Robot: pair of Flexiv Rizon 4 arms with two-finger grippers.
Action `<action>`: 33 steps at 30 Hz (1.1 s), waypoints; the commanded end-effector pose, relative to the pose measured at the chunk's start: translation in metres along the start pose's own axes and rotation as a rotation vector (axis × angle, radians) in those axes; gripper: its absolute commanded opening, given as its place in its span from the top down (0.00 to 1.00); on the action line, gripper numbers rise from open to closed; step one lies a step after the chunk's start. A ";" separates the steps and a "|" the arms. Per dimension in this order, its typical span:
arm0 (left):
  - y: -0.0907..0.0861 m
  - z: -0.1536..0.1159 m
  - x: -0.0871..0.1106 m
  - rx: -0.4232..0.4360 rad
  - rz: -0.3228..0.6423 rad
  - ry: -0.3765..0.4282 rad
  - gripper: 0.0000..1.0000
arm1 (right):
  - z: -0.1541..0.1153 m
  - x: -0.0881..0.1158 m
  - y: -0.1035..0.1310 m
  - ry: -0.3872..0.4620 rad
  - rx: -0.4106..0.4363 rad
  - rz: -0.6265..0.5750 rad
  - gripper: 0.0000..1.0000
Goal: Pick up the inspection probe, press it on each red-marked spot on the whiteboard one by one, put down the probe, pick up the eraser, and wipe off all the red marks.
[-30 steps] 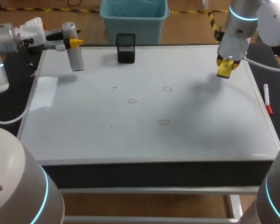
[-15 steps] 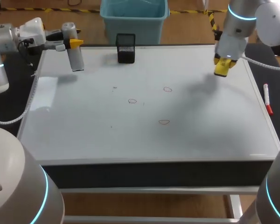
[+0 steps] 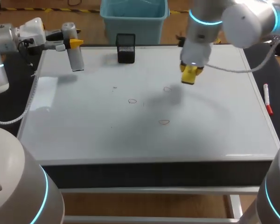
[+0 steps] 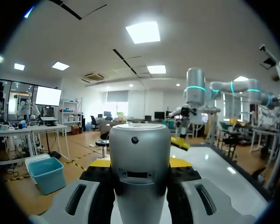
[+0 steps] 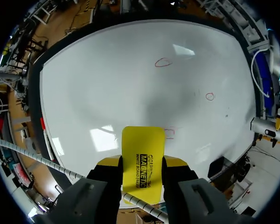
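Note:
The whiteboard (image 3: 84, 135) carries three small red marks: one (image 3: 167, 89) at the middle back, one (image 3: 132, 101) to its left, one (image 3: 164, 122) nearer the front. My right gripper (image 3: 190, 73) is shut on the yellow eraser (image 3: 189, 76) and hangs just right of the back mark. In the right wrist view the eraser (image 5: 143, 158) sits between the fingers, a red mark (image 5: 169, 133) just ahead of it. My left gripper (image 3: 73, 44) is shut on the silver inspection probe (image 3: 75, 58) above the board's far left corner. The probe (image 4: 140, 158) fills the lower middle of the left wrist view.
A black box (image 3: 126, 48) stands at the board's back edge, left of centre. A red marker (image 3: 267, 100) lies on the strip along the board's right side. In the right wrist view the marker (image 5: 43, 128) lies beside the board's edge.
My right arm has carried the eraser leftward from the board's far right corner to beside the back red mark. The left arm and probe have not moved.

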State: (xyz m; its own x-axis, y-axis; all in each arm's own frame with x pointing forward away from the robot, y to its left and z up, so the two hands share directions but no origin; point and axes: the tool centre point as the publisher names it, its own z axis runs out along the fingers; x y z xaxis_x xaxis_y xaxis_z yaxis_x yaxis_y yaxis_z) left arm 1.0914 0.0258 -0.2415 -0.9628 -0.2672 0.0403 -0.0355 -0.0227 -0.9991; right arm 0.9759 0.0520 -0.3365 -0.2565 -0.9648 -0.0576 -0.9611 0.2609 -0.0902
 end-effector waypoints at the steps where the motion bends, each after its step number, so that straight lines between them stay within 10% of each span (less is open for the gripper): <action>1: -0.001 0.000 -0.001 0.000 0.000 0.002 1.00 | 0.004 -0.036 0.014 0.040 -0.037 -0.036 1.00; 12: -0.001 0.000 -0.001 0.000 0.000 0.002 1.00 | 0.026 -0.105 0.059 -0.026 -0.204 -0.245 1.00; 33: -0.001 0.000 -0.001 0.000 0.000 0.002 1.00 | 0.051 -0.167 0.098 -0.019 -0.229 -0.379 1.00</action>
State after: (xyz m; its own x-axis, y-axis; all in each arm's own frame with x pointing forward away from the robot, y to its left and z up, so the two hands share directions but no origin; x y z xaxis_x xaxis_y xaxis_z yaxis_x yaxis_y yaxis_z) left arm 1.0914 0.0257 -0.2416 -0.9628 -0.2672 0.0402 -0.0354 -0.0229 -0.9991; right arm 0.9268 0.2332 -0.3813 0.1099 -0.9893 -0.0962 -0.9863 -0.1205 0.1124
